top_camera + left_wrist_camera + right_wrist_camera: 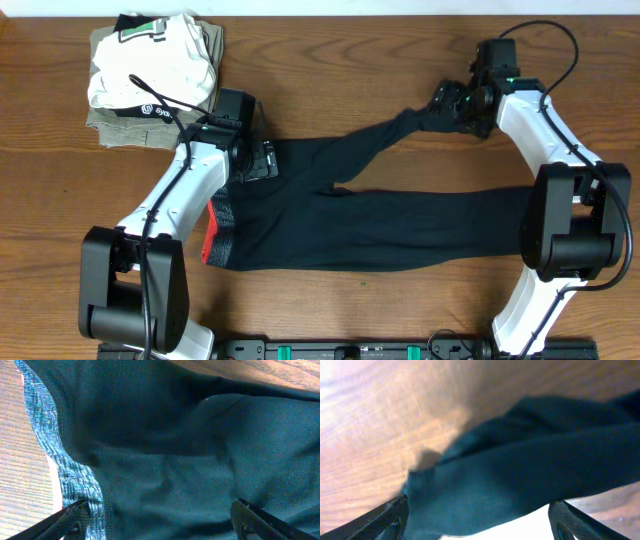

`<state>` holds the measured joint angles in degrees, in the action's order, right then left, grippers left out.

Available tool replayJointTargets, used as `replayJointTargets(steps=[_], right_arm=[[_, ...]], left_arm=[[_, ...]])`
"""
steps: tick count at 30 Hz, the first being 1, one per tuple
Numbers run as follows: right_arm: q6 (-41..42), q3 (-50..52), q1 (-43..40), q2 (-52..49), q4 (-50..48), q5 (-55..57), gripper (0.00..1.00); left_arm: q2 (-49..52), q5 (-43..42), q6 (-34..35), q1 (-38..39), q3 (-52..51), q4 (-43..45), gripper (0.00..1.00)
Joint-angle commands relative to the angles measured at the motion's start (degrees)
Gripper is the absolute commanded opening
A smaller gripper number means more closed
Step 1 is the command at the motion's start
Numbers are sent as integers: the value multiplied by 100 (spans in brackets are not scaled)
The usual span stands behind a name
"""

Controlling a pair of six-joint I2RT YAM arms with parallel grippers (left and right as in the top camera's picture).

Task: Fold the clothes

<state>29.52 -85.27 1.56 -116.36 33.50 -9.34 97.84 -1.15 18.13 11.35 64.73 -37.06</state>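
Black pants (400,215) lie spread on the table (380,310), left pincer (262,160) at the waist, right pincer (447,104) at one leg's end.

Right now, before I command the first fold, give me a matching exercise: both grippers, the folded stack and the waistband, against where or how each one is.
Things:
1. left gripper
2. right gripper
3. folded stack
4. waistband

Places or states:
A. at the far left corner of the table
B. open, at the far leg end of the pants
C. grey, lined red
D. open, over the waist end of the pants

Pairs: 1-D, 2-B, 3-A, 4-C.
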Motion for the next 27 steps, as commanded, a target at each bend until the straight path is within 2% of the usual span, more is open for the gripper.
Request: replayJointTargets(steps=[1, 8, 9, 13, 14, 20, 22, 27], right_arm=[[354, -136, 0, -184, -101, 188, 86], [520, -136, -4, -481, -118, 203, 81], [520, -136, -7, -511, -107, 205, 77], [518, -136, -9, -608, 20, 407, 46], [516, -138, -2, -608, 63, 505, 41], [516, -361, -22, -605, 715, 1226, 24], [505, -516, -22, -605, 1032, 1602, 15], [297, -1163, -26, -605, 1847, 2476, 11]], left_arm=[[22, 9, -50, -13, -50, -20, 91], [22, 9, -50, -15, -55, -20, 92], [24, 9, -50, -13, -55, -20, 91], [22, 9, -50, -15, -55, -20, 91], [22, 9, -50, -15, -55, -20, 91], [22, 9, -52, -15, -55, -15, 91], [22, 9, -55, -15, -55, -15, 91], [22, 9, -55, -15, -55, -13, 91]])
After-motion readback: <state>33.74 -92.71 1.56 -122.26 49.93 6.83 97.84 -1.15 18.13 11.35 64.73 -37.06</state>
